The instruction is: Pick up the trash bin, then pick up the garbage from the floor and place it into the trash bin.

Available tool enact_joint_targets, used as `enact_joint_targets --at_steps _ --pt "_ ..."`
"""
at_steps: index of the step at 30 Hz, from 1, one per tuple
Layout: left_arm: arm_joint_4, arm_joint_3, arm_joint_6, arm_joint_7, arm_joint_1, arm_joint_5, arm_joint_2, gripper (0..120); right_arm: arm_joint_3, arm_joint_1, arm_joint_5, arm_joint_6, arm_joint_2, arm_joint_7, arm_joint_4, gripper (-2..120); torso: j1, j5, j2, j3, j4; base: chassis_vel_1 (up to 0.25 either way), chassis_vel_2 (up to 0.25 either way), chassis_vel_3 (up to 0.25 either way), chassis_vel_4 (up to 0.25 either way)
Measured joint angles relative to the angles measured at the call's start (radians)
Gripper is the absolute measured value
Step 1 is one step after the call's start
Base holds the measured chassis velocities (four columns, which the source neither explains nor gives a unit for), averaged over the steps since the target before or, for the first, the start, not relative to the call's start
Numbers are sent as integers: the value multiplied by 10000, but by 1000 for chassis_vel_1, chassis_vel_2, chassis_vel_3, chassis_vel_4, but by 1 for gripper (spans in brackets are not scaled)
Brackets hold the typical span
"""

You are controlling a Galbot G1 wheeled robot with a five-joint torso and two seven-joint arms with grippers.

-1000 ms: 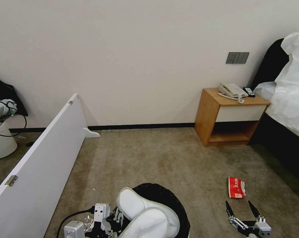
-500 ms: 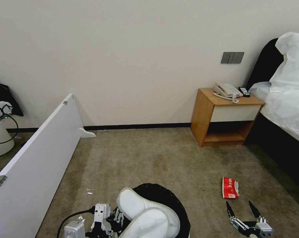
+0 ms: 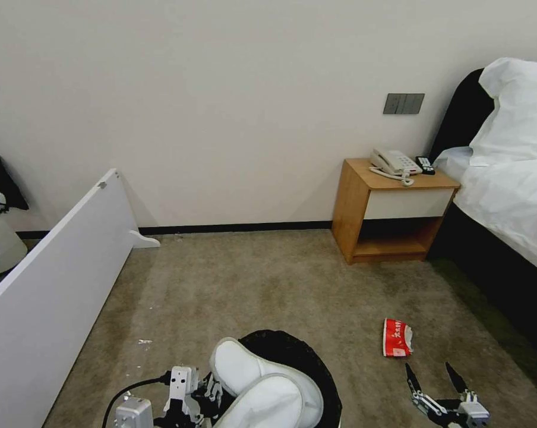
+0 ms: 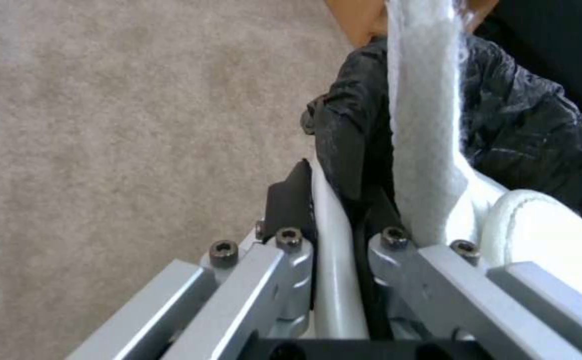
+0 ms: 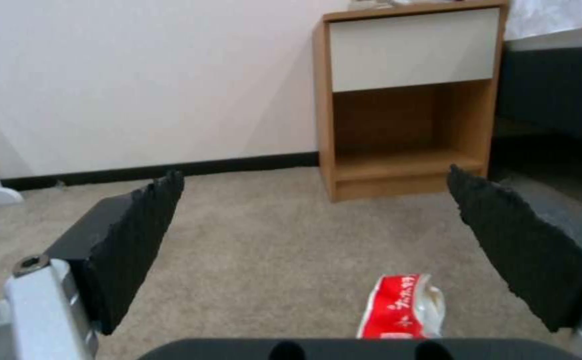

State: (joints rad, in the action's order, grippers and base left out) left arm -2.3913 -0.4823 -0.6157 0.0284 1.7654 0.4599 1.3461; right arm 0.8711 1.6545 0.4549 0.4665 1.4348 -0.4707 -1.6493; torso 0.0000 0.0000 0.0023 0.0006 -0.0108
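Nearest, the bin [image 3: 316, 368] is held by its lined rim in the left gripper [image 4: 334, 235], whose jaws are clamped on the white wall and black liner [image 4: 538, 135]. Two white slippers [image 3: 250, 380] are seen standing out of the bin, well above its rim. The right gripper [image 3: 436, 380] is held low over the carpet [image 3: 250, 285] with its jaws spread wide and nothing between them. Just beyond it, the red packet [image 3: 397, 337] lies flat on the carpet, apart from the fingertips. Farther off, a nightstand [image 3: 393, 208] with a phone [image 3: 392, 161] is set against the wall, beside a bed [image 3: 506, 190].

A slipper could be tipped out if the bin is tilted or jolted, since neither is seated deep. The thin packet could be pushed along the carpet rather than pinched if the pads are closed too high.

The bin's base and contents under the slippers are hidden. Both grippers are cut off at the head view's lower edge.
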Motion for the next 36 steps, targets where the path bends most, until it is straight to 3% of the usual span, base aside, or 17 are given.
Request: enact_joint_targets --at_steps 36 --pt "48 29 1 -3 -27 -16 27 4 83 -62 -90 321 4 -171 164 100 0 3 -2 0 2 -133 -123 139 123"
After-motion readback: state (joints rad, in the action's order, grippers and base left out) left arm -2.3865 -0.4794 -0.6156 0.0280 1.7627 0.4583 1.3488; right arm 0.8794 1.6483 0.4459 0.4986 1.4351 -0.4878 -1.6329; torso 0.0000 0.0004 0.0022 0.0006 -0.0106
